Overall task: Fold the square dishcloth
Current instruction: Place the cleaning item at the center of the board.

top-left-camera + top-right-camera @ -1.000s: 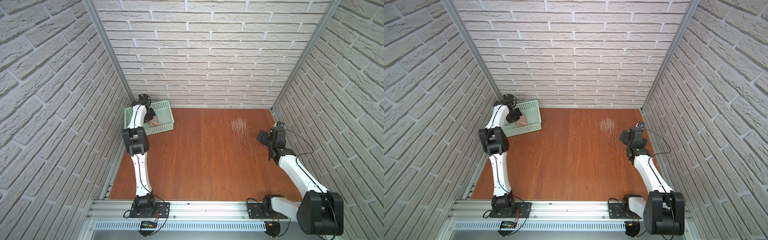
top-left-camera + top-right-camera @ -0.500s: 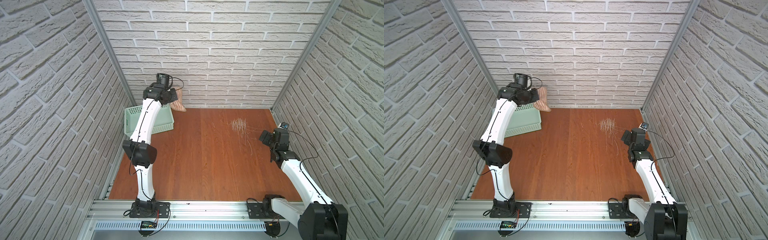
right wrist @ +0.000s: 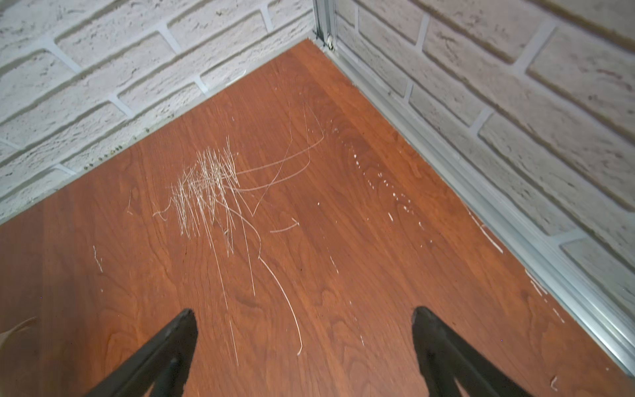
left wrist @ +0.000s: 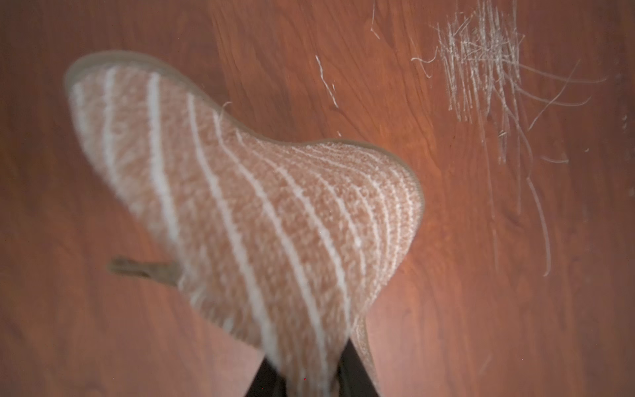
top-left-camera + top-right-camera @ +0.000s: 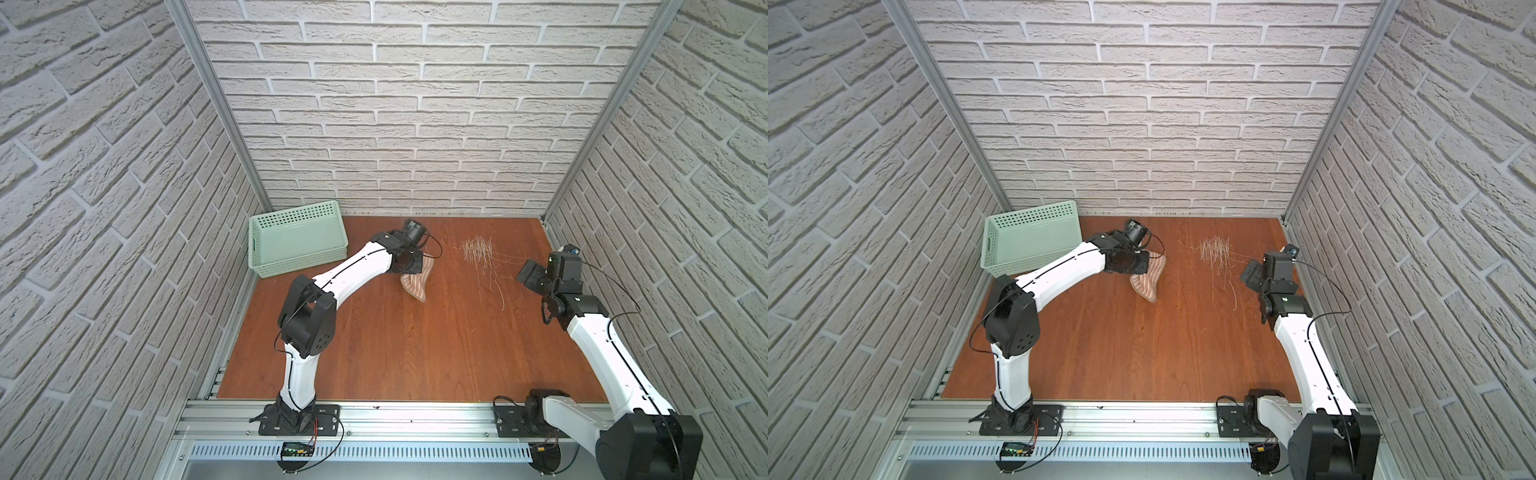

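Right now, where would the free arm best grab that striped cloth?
Probably the cloth's edged far end, away from the left jaws, coming from the right arm's side. It is bunched between those jaws; only that end fans out, and the left arm blocks the other side.

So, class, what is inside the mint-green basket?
Only its bare floor and perforated wall show inside the basket. In a top view the left arm covers one corner.

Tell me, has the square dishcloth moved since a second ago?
Yes. The square dishcloth has left the mint-green basket and now hangs from the left gripper over the table, on the basket's side toward the scratch marks.
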{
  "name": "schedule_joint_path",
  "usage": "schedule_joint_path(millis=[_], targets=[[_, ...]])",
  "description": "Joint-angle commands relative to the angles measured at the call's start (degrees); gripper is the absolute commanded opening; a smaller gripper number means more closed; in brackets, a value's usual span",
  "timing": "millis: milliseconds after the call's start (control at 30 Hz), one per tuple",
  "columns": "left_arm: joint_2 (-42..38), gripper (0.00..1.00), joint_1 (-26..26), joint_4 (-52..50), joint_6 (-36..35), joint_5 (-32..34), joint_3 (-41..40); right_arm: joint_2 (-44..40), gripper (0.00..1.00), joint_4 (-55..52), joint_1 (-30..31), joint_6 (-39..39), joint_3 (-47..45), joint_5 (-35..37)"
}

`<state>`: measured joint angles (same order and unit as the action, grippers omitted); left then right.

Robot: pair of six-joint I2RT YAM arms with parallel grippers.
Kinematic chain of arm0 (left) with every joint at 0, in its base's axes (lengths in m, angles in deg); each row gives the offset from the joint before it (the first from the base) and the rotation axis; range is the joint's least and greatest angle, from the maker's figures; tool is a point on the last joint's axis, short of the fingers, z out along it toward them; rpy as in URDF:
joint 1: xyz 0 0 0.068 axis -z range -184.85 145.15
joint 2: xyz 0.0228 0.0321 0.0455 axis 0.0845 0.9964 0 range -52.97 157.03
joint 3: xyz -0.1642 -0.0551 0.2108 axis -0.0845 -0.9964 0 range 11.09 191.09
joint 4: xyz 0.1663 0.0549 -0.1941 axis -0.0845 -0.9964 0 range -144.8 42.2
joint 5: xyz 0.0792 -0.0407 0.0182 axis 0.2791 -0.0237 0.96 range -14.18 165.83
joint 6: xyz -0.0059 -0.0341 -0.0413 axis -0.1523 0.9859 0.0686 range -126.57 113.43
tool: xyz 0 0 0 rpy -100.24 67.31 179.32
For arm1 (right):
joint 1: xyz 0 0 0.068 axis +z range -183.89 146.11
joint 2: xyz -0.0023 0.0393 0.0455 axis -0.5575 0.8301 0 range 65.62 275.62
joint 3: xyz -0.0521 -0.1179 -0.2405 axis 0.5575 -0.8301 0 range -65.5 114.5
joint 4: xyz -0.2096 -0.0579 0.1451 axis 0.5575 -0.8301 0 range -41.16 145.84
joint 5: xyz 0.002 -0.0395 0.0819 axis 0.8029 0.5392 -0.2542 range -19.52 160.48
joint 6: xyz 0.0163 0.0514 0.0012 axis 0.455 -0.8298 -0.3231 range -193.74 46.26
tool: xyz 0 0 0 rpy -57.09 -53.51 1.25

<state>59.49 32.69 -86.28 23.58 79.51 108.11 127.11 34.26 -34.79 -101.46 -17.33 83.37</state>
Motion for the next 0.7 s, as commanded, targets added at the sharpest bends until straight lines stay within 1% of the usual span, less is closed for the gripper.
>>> schedule_joint_path(millis=[0, 67, 133, 200, 333, 433, 467, 567, 667], targets=[[0.4, 0.51, 1.0, 9.0, 4.7, 1.9, -2.3, -1.1, 0.99, -4.3, 0.7, -1.9, -1.8, -4.0], [0.5, 0.58, 1.6, 9.9, 6.0, 1.6, -3.6, -1.8, 1.0, -5.9, 1.6, -1.9, -2.6, -4.8], [-1.4, 0.64, 2.0, 11.0, 7.0, 2.4, -6.0, -2.7, 0.99, -7.3, 2.9, -2.0, -3.5, -5.0], [-5.0, 0.75, 2.2, 12.7, 8.0, 4.1, -10.1, -4.1, 0.98, -8.6, 4.9, -2.8, -5.0, -5.4], [-13.1, 0.85, 2.3, 13.2, 8.8, 7.5, -17.0, -5.8, 0.97, -10.1, 9.5, -5.5, -7.5, -5.2], [-18.6, 0.93, 2.3, 14.6, 10.9, 8.0, -23.4, -6.5, 0.95, -10.9, 13.5, -8.3, -8.9, -3.5], [-20.1, 0.97, 2.2, 15.2, 11.9, 8.0, -25.6, -6.8, 0.95, -11.1, 15.0, -9.2, -9.2, -3.2], [-24.5, 0.98, 2.3, 16.6, 14.3, 9.1, -31.7, -7.0, 0.93, -11.8, 19.3, -12.1, -9.7, -2.3], [-27.6, 0.98, 2.3, 18.2, 16.3, 9.3, -35.8, -7.0, 0.93, -10.6, 23.2, -14.6, -10.5, -2.8]])
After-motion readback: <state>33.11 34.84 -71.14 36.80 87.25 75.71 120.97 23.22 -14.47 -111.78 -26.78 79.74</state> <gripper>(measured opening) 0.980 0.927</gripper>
